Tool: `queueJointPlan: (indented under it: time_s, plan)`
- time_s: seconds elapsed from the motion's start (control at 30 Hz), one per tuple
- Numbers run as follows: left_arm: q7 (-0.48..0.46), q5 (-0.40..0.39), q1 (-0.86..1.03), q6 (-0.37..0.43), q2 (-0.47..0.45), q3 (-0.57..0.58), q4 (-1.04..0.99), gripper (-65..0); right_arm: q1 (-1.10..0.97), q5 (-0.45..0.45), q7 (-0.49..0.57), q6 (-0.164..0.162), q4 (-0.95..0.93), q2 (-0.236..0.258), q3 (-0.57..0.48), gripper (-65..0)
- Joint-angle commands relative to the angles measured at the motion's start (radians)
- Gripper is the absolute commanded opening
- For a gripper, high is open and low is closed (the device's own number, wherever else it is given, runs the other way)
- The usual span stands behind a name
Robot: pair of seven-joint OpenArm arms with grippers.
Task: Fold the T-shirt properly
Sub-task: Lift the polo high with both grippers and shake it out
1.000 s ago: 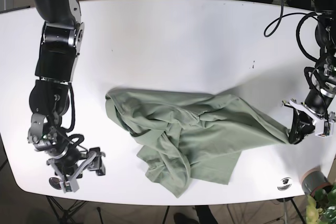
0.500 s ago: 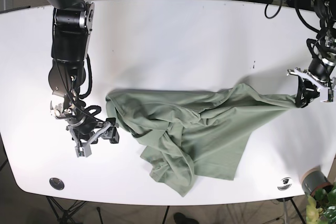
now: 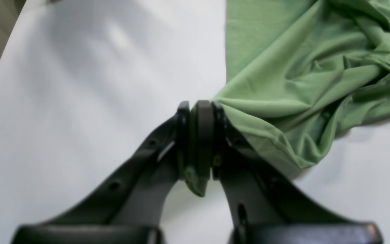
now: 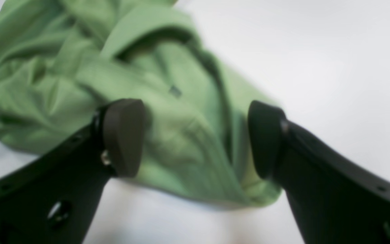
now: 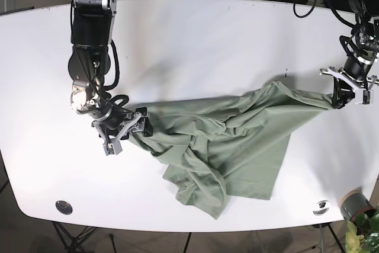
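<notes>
White worktop point(image 5: 195, 45) had the green shirt point(image 5: 225, 140) lying crumpled across its middle. Left claw point(image 3: 198, 135) was clamped on one shirt edge, right claw point(image 4: 195, 139) spread wide over another.

no readable text, no labels, no brands, no numbers

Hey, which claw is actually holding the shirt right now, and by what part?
The left claw is shut on an edge corner of the T-shirt; the right claw is open, holding nothing.
</notes>
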Motion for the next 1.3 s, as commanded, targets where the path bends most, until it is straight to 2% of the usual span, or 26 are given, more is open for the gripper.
queueJointPlan:
  time_s: [0.0, 0.1, 0.2, 0.23, 0.33, 0.4, 0.47, 0.57, 0.63, 0.87, 1.1, 1.27]
  plan:
    - [-0.018, 0.025, -0.004, -0.050, -0.008, -0.030, 0.011, -65.0, 0.012, 0.006, 0.024, -0.004, 0.032, 0.001, -0.026, -19.2]
    - [-0.018, 0.073, -0.010, -0.117, 0.037, -0.059, 0.008, -65.0, -0.008, 0.006, 0.027, -0.004, 0.061, 0.001, -0.091, -19.2]
    - [-0.018, 0.137, -0.010, -0.151, 0.070, -0.079, 0.009, -65.0, -0.014, 0.006, 0.029, -0.004, 0.065, 0.000, -0.125, -19.7]
    - [-0.018, 0.165, -0.010, -0.160, 0.087, -0.080, 0.009, -65.0, -0.014, 0.006, 0.029, -0.008, 0.061, -0.004, -0.127, -22.4]
    - [-0.018, 0.222, -0.013, -0.185, 0.113, -0.083, 0.009, -65.0, -0.017, 0.006, 0.029, -0.008, 0.061, -0.005, -0.128, -36.3]
    - [-0.018, 0.254, -0.027, -0.208, 0.124, -0.083, 0.009, -65.0, -0.019, 0.006, 0.029, -0.008, 0.061, -0.005, -0.128, -51.4]
    - [-0.018, 0.271, -0.038, -0.225, 0.141, -0.085, 0.008, -65.0, -0.019, 0.005, 0.029, -0.009, 0.060, -0.004, -0.128, -63.1]
    - [-0.018, 0.288, -0.048, -0.246, 0.152, -0.099, -0.003, -65.0, -0.026, 0.011, 0.029, -0.006, 0.074, 0.000, -0.125, -60.9]
    - [-0.018, 0.281, -0.050, -0.255, 0.153, -0.116, -0.010, -65.0, -0.061, 0.011, 0.027, -0.006, 0.141, 0.003, -0.122, -63.3]
    - [-0.017, 0.280, -0.055, -0.258, 0.192, -0.185, -0.012, -65.0, -0.166, 0.014, 0.019, -0.009, 0.358, 0.023, -0.072, -62.9]
    - [-0.011, 0.280, -0.137, -0.249, 0.229, -0.199, -0.012, -65.0, -0.187, 0.006, 0.002, -0.008, 0.417, 0.024, -0.041, -62.9]
    - [0.190, 0.285, -0.299, -0.219, 0.252, -0.199, 0.011, -65.0, -0.117, 0.013, -0.065, -0.006, 0.440, 0.052, 0.007, -62.9]
